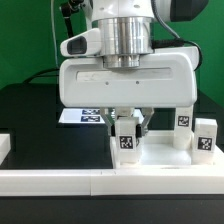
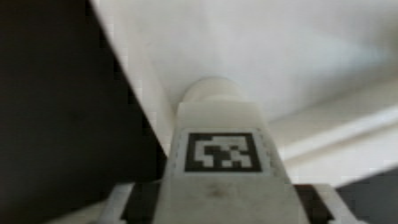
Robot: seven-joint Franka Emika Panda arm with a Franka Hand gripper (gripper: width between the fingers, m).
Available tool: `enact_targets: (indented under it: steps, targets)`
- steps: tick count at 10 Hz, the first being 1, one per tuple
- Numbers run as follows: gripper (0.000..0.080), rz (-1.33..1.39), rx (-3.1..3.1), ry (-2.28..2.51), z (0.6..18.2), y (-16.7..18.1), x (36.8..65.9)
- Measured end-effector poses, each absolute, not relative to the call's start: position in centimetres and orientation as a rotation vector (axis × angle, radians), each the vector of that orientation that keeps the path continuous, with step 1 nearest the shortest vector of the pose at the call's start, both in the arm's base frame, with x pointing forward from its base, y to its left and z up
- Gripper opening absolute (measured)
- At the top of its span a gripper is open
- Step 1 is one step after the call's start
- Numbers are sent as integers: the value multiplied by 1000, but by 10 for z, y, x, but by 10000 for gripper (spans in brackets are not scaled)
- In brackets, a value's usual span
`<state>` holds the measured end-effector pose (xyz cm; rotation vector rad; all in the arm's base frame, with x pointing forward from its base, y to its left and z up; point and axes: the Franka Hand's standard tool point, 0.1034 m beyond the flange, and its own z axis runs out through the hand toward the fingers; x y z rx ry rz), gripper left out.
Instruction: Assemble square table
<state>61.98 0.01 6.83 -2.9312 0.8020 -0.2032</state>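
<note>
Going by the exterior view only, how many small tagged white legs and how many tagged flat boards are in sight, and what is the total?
Legs: 3, one at the gripper tips, two on the exterior view's right
Marker board: 1
Total: 4

A white leg (image 2: 221,130) with a black-and-white tag (image 2: 222,152) points away between the gripper (image 2: 217,192) fingers, over white tabletop (image 2: 267,50) and dark worktop (image 2: 54,110).

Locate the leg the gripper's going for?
Exterior view, low centre: the leg stands upright between the gripper fingers, front of the tabletop, with two legs rightward.
</note>
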Motion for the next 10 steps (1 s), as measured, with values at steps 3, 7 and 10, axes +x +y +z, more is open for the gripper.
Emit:
enact_targets:
  steps: [3, 7, 10]
  targets:
    - [287, -157, -2722, 1284, 69, 4, 620]
    - [288, -49, -2142, 1983, 67, 5, 619]
    - [388, -45, -2133, 1981, 67, 5, 619]
